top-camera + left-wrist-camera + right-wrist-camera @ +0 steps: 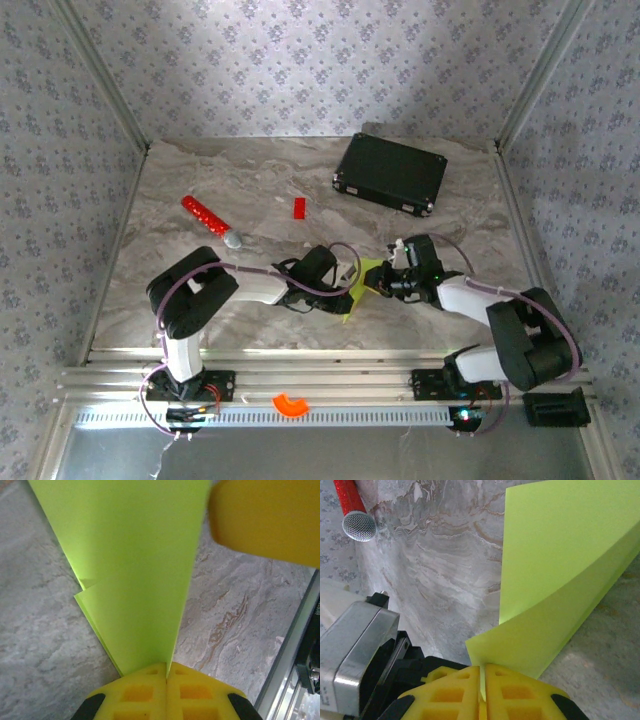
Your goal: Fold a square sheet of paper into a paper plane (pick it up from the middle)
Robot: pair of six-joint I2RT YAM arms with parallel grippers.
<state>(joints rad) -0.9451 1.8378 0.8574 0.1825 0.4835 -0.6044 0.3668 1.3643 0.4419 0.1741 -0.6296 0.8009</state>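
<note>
Lime paper (135,580) in the tight-shut left fingers (137,695) and right fingers (452,695).

Marble-patterned table (200,180), enclosed by floral-papered walls (300,60). A black case (390,173) lay closed at the far right. A small red block (298,207) sat to its left, apart from it. A red stick (205,215) with a silver mesh tip lay diagonally at the left. An orange ring piece (291,404) rested on the near metal frame (350,385).
</note>
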